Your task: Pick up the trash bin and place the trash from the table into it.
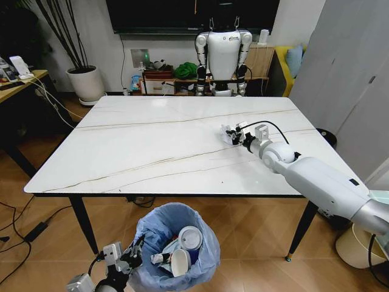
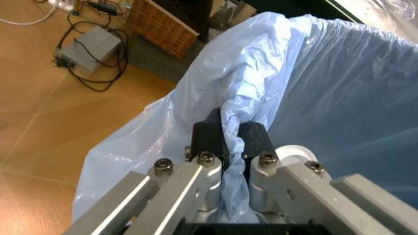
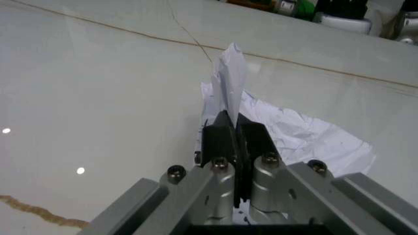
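White-shelled right arm [image 1: 328, 182]; black cable; silver, screw-studded grippers with black fingers [image 3: 225, 139]

We see the table [image 1: 152, 146], white marble-look with brown veins; a crumpled white tissue [image 1: 230, 134] lies on it toward three o'clock.

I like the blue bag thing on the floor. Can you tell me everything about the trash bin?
The trash bin is small and round, lined with a crinkly, see-through light-blue plastic bag. It sits low in front of the table, above the wooden floor. Inside lie a blue-and-white paper cup, another white cup and crumpled white bits. The left gripper is shut on the bag's bunched rim, holding the bin at its side. Whether the bin rests on the floor or hangs just above it cannot be told.
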You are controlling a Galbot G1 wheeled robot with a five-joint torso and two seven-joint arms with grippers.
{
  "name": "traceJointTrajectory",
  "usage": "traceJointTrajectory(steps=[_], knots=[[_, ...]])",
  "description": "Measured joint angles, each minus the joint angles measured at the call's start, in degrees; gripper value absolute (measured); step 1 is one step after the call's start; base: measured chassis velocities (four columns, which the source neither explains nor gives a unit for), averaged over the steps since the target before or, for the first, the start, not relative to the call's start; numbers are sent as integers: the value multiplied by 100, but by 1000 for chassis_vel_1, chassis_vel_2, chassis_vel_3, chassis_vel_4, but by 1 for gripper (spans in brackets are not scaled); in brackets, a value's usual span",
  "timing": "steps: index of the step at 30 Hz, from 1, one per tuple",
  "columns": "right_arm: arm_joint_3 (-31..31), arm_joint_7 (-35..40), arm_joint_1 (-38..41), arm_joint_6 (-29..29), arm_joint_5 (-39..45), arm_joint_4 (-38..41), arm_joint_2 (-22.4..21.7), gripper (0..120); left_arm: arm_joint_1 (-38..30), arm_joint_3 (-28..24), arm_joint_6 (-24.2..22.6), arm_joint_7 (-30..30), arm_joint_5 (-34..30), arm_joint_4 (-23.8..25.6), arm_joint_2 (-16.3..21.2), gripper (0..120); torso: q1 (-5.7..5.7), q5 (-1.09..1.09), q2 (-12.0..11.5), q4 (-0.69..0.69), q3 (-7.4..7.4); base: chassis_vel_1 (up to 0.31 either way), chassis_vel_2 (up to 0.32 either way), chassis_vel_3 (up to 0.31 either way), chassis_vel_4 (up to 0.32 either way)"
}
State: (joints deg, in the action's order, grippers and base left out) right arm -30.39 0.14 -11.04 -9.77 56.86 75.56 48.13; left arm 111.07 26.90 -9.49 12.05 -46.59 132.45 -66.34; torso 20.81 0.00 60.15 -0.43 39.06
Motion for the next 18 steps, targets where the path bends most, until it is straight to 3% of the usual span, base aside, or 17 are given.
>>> traceJointTrajectory(steps=[6,11,12,15,17,18], knots=[[12,2,-49,-1,211,466,-267,0,-38,-101,-7,0,-36,43,70,0,0,0,0,0,0,0,0,0,0],[157,0,-121,5,525,1324,-738,0,-71,-211,-11,6,-71,60,195,0,0,1,0,0,0,0,0,0,0],[300,-24,-189,37,704,1800,-1027,0,-117,-241,-13,33,-139,73,285,0,0,-2,0,1,-1,0,0,0,0],[530,-92,-353,123,833,2274,-1354,0,-173,-269,-17,59,-214,84,376,0,0,0,1,2,-1,0,0,0,0],[931,-283,-759,274,947,2968,-1934,0,-238,-332,-26,70,-292,89,524,0,-1,-1,2,-2,-1,0,0,0,0],[931,-283,-759,274,947,2968,-1934,0,-238,-332,-26,70,-292,89,524,0,-1,-1,2,-2,-1,0,0,0,0]])
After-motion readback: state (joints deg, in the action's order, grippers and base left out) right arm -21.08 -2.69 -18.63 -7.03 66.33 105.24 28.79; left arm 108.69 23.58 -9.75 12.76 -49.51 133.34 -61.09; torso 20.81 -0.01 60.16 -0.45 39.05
